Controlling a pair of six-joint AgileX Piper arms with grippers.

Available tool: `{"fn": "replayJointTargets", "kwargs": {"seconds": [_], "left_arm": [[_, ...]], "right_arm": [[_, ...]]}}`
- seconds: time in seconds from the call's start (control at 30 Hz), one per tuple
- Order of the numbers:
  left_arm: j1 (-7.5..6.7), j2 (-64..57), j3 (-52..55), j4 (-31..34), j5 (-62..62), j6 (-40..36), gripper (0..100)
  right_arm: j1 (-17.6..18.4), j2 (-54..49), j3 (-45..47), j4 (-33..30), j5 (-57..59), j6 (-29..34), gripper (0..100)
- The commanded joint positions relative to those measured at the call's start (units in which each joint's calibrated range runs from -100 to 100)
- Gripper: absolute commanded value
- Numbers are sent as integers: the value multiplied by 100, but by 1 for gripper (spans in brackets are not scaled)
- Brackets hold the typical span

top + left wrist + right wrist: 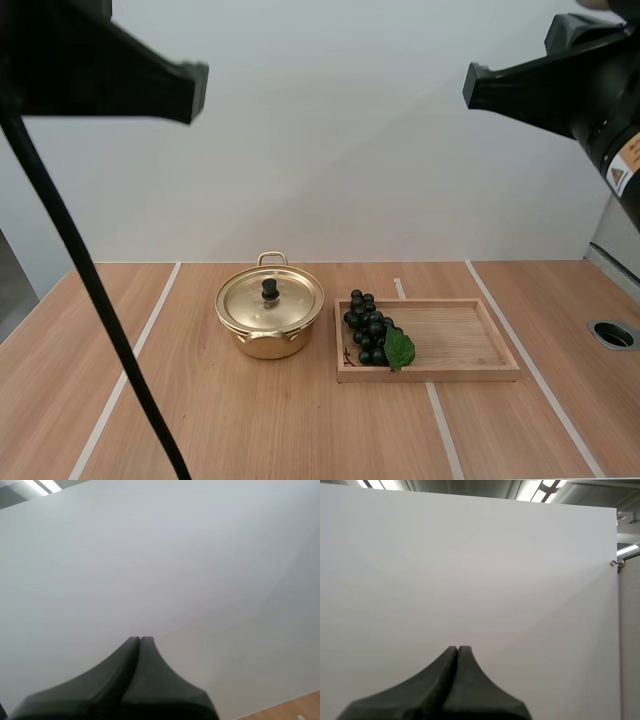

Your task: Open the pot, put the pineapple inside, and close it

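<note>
The left jaws are pressed together, high at 10 o'clock. The lidded pot [270, 318] stands on the surface [300, 430], just 9 o'clock of the tray [470, 340]. The grapes [367, 328] lie at the tray's 9 o'clock end. The right jaws are pressed together, high at 2 o'clock.

The pot [268, 345] and its lid [290, 303] are shiny gold metal, with a dull black knob [270, 288]. The tray [470, 340] and bench [300, 430] are smooth pale wood. The grapes [366, 325] look dark and a bit glossy.
</note>
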Motion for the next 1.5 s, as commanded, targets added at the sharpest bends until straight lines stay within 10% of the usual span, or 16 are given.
{"fn": "replayJointTargets", "kwargs": {"seconds": [0.0, 0.4, 1.47], "left_arm": [[21, -310, 741, 38, -999, -101, 0], [27, -834, 2989, 530, -3031, -270, 0], [-148, -1617, 6059, 688, -3387, -892, 0]], "right_arm": [[-5, -247, 427, 103, -787, 6, 0], [194, -1172, 1536, -64, -408, -416, 0], [-80, -1502, 4494, 460, 200, -637, 0]]}}
